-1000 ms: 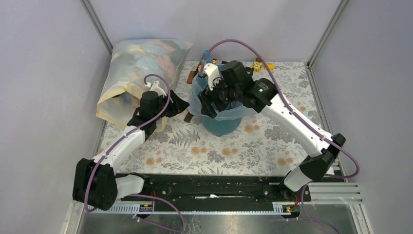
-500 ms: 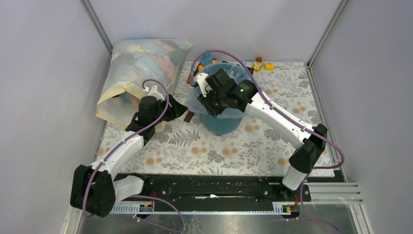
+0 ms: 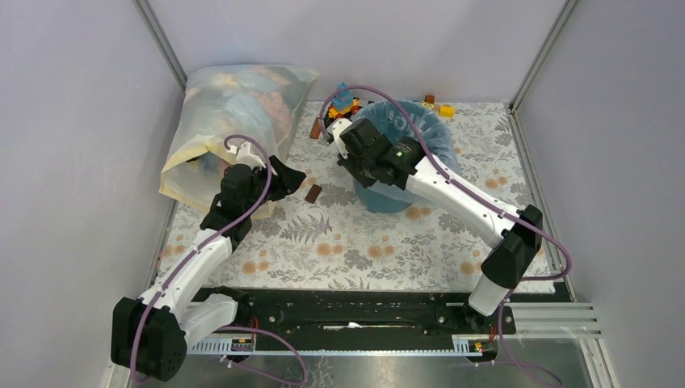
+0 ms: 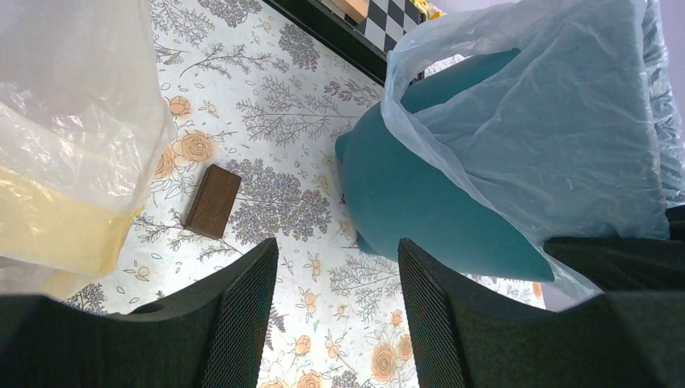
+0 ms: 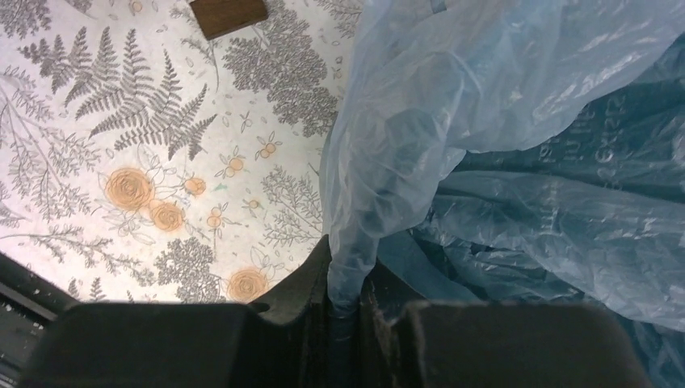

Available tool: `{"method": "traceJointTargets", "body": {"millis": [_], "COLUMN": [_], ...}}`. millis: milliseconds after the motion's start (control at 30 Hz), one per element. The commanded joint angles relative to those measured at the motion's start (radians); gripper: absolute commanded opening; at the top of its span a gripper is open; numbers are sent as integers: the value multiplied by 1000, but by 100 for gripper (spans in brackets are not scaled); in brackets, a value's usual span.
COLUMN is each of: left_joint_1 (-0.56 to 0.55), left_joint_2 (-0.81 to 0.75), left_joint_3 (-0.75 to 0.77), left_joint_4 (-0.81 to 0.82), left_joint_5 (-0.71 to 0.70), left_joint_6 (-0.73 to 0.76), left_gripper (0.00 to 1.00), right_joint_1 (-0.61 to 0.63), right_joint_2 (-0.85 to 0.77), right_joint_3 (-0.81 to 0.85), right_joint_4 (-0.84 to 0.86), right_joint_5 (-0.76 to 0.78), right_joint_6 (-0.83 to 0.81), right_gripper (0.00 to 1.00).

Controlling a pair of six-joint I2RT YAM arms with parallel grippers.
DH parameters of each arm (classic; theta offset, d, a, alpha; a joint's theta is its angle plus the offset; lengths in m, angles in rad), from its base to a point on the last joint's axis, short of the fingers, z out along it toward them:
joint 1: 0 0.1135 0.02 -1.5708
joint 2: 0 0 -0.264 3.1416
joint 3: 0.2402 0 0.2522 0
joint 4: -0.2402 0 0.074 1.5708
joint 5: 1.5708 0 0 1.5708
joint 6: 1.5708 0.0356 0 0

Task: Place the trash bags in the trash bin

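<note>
Both differ: right gripper [image 5: 346, 284] clamps the trash bag [image 5: 501, 105]; left gripper [image 4: 338, 275] part-open, empty; bag printing illegible.

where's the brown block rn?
Top view, left of centre: the brown block lies flat on the tablecloth between the left tool and the trash bin, touching neither.

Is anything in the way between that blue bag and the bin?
Nothing visible. The right hand pinches the bag by its edge, and the film is draped over the rim and into the open bin.
</note>
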Motion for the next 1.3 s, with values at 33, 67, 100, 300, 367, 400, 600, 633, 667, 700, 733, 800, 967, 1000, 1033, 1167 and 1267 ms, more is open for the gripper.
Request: {"method": "traceJointTargets", "body": {"millis": [33, 67, 100, 300, 367, 400, 600, 633, 667, 700, 733, 800, 967, 1000, 1033, 1167, 1267], "left_joint_1": [-3, -2, -2, -2, -2, -3, -2, -3, -2, -2, -2, -3, -3, -3, -2, -1, -2], "left_joint_2": [-27, -28, -28, -39, -45, -48, -53, -50, -45, -41, -35, -24, -24, -26, -28, -27, -18], "left_joint_3": [-11, -13, -14, -12, -12, -14, -19, -21, -20, -19, -20, -22, -26, -26, -26, -17, -17], "left_joint_4": [47, 51, 51, 31, 20, 16, 14, 18, 20, 24, 26, 34, 38, 38, 37, 27, 35], "left_joint_5": [-25, -24, -24, -24, -31, -34, -46, -45, -44, -42, -39, -33, -31, -32, -34, -39, -35], "left_joint_6": [-4, -7, -8, 5, 15, 19, 32, 32, 32, 30, 31, 28, 27, 30, 34, 48, 50], "left_gripper": [59, 59, 60, 60, 60, 60, 61, 61, 61, 61, 61, 61, 61, 61, 62, 62, 62], "right_joint_1": [-3, -3, -4, -3, -3, -1, 19, 24, 27, 27, 28, 28, 27, 28, 28, 24, -17], "right_joint_2": [-7, 6, 21, 126, 151, 160, 152, 148, 141, 135, 124, 97, -11, -45, -77, -237, -352], "right_joint_3": [1, 15, 34, 176, 222, 242, 272, 272, 271, 270, 267, 261, 222, 199, 166, -14, -184], "right_joint_4": [65, 73, 78, 73, 54, 44, -14, -27, -37, -39, -38, -32, 42, 71, 105, 262, 360], "right_joint_5": [63, 27, -5, -113, -159, -180, -239, -242, -237, -230, -206, -186, -97, -62, -22, 160, 284], "right_joint_6": [-57, -64, -68, -81, -80, -78, -90, -97, -97, -90, -83, -76, -43, -35, -31, -23, 9], "right_gripper": [12, 13, 14, 15, 15, 16, 28, 38, 50, 60, 68, 79, 86, 88, 90, 100, 100]}}
